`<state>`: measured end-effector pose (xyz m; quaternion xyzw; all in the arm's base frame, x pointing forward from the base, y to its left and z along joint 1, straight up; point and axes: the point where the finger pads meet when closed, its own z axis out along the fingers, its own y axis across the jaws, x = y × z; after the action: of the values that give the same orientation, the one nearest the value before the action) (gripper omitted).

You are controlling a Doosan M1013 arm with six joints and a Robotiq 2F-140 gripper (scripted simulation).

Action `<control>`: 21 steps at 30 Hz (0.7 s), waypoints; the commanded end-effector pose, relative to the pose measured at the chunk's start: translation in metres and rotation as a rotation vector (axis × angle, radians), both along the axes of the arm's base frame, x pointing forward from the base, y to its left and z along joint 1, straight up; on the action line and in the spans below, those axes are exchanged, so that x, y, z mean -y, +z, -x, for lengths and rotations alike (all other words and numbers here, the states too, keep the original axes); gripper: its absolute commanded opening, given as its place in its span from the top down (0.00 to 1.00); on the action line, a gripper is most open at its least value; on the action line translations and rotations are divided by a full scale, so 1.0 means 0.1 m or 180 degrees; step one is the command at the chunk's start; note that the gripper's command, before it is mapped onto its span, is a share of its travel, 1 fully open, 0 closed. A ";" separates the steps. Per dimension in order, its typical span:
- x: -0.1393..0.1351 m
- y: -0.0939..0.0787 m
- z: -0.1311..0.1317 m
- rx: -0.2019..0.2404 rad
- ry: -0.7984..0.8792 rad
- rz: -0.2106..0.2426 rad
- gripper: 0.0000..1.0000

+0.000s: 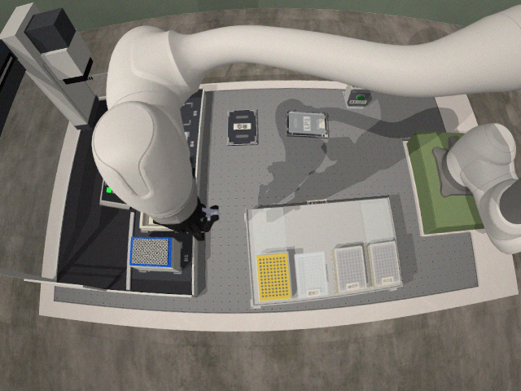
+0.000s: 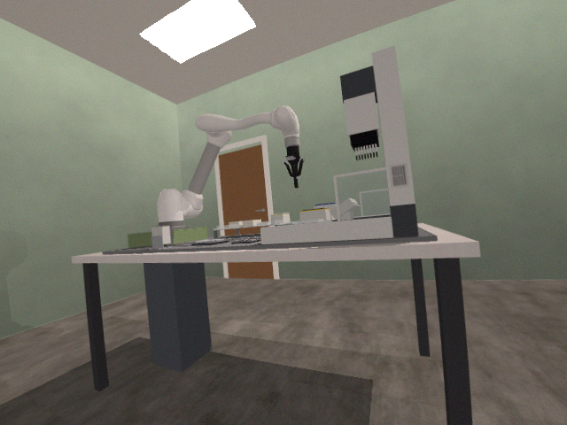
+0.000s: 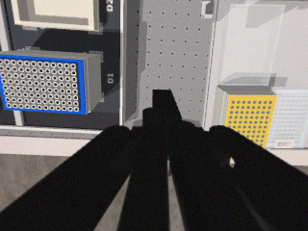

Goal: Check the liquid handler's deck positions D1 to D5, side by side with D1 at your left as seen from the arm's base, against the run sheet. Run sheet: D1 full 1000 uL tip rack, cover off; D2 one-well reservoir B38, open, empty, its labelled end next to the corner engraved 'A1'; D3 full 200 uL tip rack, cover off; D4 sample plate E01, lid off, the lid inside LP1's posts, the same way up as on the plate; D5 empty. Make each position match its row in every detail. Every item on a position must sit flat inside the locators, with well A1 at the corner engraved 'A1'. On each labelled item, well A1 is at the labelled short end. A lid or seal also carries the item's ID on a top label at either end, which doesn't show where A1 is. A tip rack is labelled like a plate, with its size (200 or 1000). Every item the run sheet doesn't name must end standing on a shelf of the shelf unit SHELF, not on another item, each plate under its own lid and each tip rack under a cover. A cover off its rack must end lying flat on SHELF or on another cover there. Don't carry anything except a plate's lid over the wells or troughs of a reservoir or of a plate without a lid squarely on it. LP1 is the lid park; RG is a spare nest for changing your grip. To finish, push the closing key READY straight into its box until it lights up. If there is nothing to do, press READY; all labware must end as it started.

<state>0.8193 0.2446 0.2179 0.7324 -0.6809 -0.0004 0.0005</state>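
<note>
My gripper (image 3: 161,104) (image 2: 295,182) (image 1: 201,227) is shut and empty. It hangs high above the table, over the strip between the deck and the shelf unit. The blue-rimmed tip rack (image 1: 151,251) sits uncovered on D1 and also shows in the wrist view (image 3: 42,84). The cream one-well reservoir (image 3: 58,13) sits open on D2. The arm hides D3 to D5 in the overhead view. LP1 (image 1: 307,123) holds a flat grey labelled lid. The READY key box (image 1: 356,97) stands at the back.
The shelf unit SHELF (image 1: 324,248) holds a yellow tip rack (image 1: 273,276), a clear cover (image 1: 311,273) and two lidded plates (image 1: 349,269) (image 1: 383,264). The RG nest (image 1: 242,126) is empty. The handler's tower (image 2: 389,137) rises by the deck.
</note>
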 end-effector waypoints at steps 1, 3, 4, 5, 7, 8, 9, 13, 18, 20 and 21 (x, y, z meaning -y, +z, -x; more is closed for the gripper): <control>0.07 0.01 -0.01 0.0006 0.0000 0.0000 0.90; 0.12 0.01 -0.01 0.0006 0.0000 0.0000 0.90; 0.17 0.01 -0.01 0.0006 0.0000 0.0000 0.90; 0.22 0.01 -0.01 0.0006 0.0000 0.0000 0.90; 0.32 0.01 -0.01 0.0006 0.0000 0.0000 0.90; 0.37 0.01 -0.02 0.0006 0.0000 0.0000 0.90; 0.42 0.01 -0.02 0.0006 0.0000 0.0000 0.90; 0.62 0.01 -0.03 0.0006 0.0000 0.0000 0.90; 0.76 0.01 -0.03 0.0006 0.0000 0.0000 0.90; 0.81 0.01 -0.03 0.0006 -0.0005 0.0000 0.90; 0.86 0.01 -0.03 0.0006 -0.0005 0.0000 0.90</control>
<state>0.8221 0.1649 0.2179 0.7322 -0.6811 -0.0003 0.0005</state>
